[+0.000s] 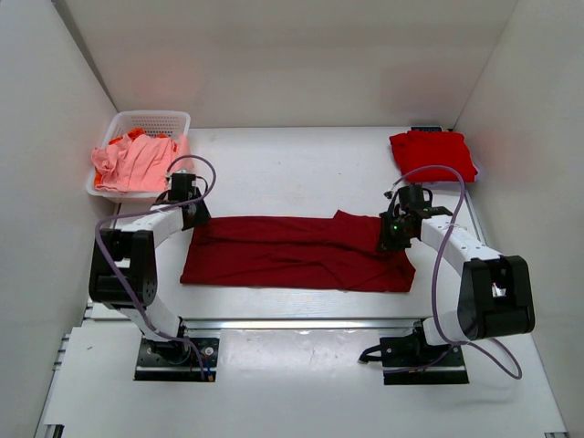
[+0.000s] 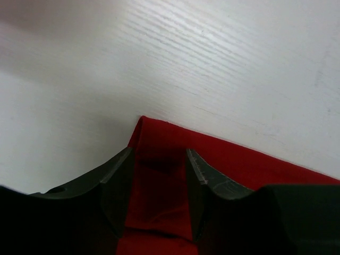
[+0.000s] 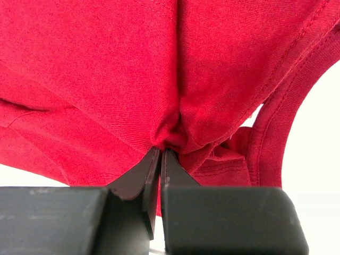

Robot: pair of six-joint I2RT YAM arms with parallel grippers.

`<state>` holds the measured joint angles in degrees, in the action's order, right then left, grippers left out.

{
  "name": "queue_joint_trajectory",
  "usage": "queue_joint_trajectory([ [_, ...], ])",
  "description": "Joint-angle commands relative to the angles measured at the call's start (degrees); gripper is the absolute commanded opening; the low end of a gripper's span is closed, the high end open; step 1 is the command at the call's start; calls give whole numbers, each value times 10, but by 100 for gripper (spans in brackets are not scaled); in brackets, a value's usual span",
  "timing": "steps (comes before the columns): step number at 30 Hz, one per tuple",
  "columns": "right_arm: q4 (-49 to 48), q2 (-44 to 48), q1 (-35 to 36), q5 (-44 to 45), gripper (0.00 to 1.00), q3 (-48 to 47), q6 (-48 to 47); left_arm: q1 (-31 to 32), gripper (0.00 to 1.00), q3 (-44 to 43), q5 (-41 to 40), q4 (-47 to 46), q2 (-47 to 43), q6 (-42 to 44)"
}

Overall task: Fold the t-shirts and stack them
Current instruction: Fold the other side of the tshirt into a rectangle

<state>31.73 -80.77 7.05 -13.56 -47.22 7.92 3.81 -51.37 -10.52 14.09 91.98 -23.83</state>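
Note:
The dark maroon t-shirt (image 1: pixel 297 253) lies folded lengthwise into a long band across the middle of the table. My left gripper (image 1: pixel 191 215) is at its far left corner, jaws open, with the corner of the cloth (image 2: pixel 159 175) lying between the fingers (image 2: pixel 114 186). My right gripper (image 1: pixel 394 233) is shut on a pinched bunch of the maroon cloth (image 3: pixel 170 133) at the shirt's right end, near the collar. A bright red t-shirt (image 1: pixel 432 153) lies folded at the back right. Salmon-pink (image 1: pixel 137 164) and orange shirts fill the basket.
The white lattice basket (image 1: pixel 151 120) stands at the back left, just behind my left gripper. White walls close in the table on the left, back and right. Bare table (image 1: pixel 292 164) lies between the basket and the red shirt.

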Motion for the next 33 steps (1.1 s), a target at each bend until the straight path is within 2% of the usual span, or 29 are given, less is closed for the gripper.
queue_joint_trajectory([
  [1, -13, 11, 1, -7, 0, 0, 6, -1, 54, -26, 11, 9, 14, -18],
  [6, -18, 7, -1, -14, 1, 4, 4, -6, 49, -13, 17, -7, 21, -33],
  [8, -18, 7, 0, -13, 0, 8, 7, -12, 40, -12, 22, -3, 24, -37],
  [10, -22, 6, -2, -14, 0, 5, 4, -11, 34, -18, 27, -6, 21, -36],
  [14, -21, 1, 0, -16, 0, 5, 4, -19, 12, -20, 33, -19, 10, -51],
  [21, -21, -4, 2, -16, 0, 1, 5, -28, 0, -25, 45, -54, -1, -69],
  [30, -21, -15, 6, -18, 0, 0, 7, -37, 5, -41, 53, -104, 6, -75],
  [32, -21, -18, 9, -17, 0, -2, 4, -37, 9, -50, 60, -101, 16, -72],
  [33, -21, -20, 10, -21, 0, -2, 6, -38, 16, -56, 59, -107, 21, -68],
])
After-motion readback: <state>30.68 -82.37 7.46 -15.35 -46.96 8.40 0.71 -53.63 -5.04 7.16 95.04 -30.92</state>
